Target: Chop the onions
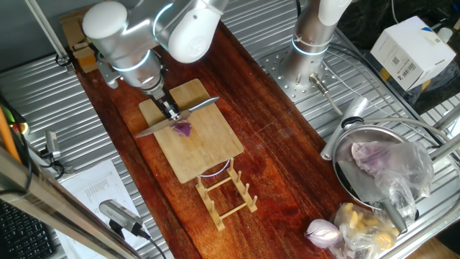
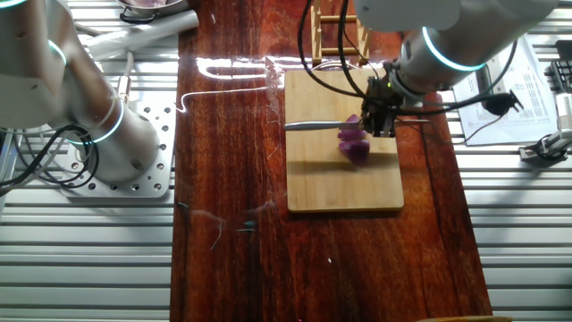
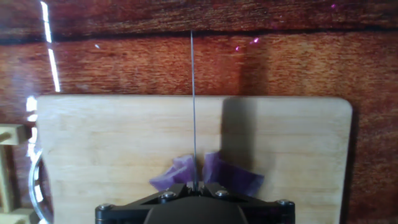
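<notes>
Knife (image 3: pixel 193 106) above split onion (image 3: pixel 227 174) (apparently) — hand (image 1: pixel 171 111) gripping.

The onions (image 2: pixel 354 141) lie on the cutting board (image 2: pixel 340 183), under the knife (image 2: pixel 313 125), beside the rack (image 1: pixel 226 193).

A wooden rack (image 1: pixel 226 193), whole red onion (image 1: pixel 322 232) and white box (image 1: pixel 412 47) sit apart.

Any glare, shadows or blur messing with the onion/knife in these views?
One fixed view: the onion is small but clear, the knife slightly shiny. The other fixed view: bright glare streaks on the table, clear of the cutting board. Hand view: the blade shows edge-on as a thin line, a dark shadow falls right of it, and glare streaks sit at the left edge.
</notes>
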Controlling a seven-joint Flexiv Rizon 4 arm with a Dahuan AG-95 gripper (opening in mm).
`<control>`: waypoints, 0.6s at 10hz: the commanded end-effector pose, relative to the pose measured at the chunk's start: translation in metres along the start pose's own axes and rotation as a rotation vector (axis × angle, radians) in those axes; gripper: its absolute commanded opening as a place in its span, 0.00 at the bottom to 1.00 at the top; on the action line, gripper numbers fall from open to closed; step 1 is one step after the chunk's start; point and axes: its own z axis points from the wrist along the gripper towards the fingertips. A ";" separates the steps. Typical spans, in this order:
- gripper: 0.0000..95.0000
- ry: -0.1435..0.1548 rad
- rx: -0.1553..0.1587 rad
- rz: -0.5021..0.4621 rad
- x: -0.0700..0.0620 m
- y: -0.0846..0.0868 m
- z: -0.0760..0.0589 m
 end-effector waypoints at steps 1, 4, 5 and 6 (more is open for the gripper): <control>0.00 0.001 -0.006 0.008 0.001 0.003 -0.003; 0.00 -0.014 -0.005 0.046 -0.001 0.020 0.006; 0.00 -0.014 0.002 0.045 -0.001 0.023 0.008; 0.00 -0.014 0.001 0.041 -0.001 0.023 0.008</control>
